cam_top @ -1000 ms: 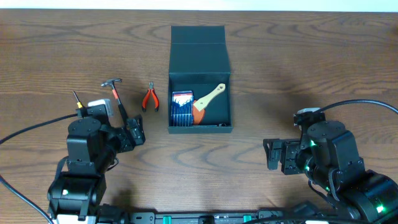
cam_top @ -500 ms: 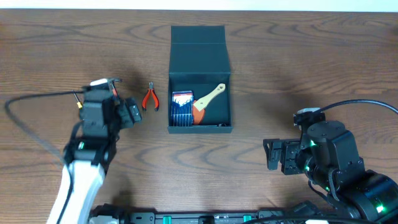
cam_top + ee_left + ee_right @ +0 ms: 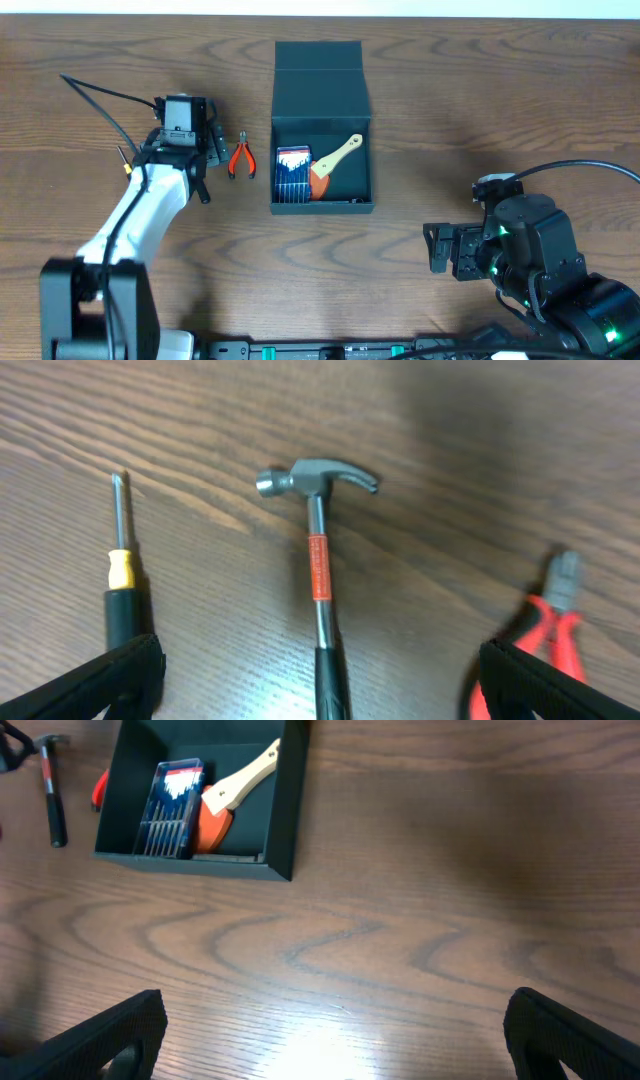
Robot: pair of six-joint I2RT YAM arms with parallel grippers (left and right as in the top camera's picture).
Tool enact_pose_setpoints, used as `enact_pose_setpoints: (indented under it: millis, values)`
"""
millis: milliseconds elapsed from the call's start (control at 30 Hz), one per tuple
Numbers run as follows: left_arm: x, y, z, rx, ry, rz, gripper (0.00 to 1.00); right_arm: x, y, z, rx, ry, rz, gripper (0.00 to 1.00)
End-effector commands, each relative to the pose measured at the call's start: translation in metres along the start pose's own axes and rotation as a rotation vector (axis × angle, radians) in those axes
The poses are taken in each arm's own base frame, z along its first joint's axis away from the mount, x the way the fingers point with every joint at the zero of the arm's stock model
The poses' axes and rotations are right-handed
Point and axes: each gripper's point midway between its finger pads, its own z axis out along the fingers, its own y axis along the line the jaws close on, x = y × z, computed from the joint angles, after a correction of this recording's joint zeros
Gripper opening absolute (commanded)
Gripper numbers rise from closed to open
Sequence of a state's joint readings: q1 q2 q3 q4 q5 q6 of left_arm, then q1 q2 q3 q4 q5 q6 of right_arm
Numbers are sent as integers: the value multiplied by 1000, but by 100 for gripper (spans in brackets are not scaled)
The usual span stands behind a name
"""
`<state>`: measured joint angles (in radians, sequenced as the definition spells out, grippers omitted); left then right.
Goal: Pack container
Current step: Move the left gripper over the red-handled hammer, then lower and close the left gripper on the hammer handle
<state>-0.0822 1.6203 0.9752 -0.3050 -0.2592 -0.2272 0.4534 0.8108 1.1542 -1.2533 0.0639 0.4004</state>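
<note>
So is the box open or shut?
Open. The box has its lid folded back, and a blue pack and a wooden-handled tool show inside.

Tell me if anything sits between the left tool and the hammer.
Nothing visible does. The left tool hangs open right over the hammer; the screwdriver and the pliers lie off to either side.
</note>
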Motion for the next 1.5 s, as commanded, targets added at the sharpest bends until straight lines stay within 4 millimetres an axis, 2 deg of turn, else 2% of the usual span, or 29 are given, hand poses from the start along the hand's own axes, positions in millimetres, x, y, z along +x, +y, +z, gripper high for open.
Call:
enact_pose_setpoints:
  millis: [0,67,167,500,633,733,900,1100,1300,1467]
  values:
    - [-4,9,13,-42,-1,2,99,0,-2,0,8,-3,-7,99]
    - [-5,8,19,-44,-4,-3,100,0,-2,0,8,-3,-7,99]
    - [-5,8,28,-47,-3,-7,95,0,-2,0,8,-3,-7,99]
    - [10,-2,53,-15,44,-1,88,0,-2,0,8,-3,-7,99]
    - [13,1,58,-22,54,-6,77,0,-2,0,8,-3,-7,99]
    - [15,7,62,-31,68,-31,74,0,-2,0,8,-3,-7,99]
    - [25,3,71,45,121,-61,69,0,-2,0,8,-3,-7,99]
    - [27,7,74,39,130,-73,68,0,-2,0,8,-2,-7,99]
    - [31,7,76,37,141,-71,55,0,-2,0,8,-3,-7,99]
    - [33,7,76,35,144,-69,49,0,-2,0,8,-3,-7,99]
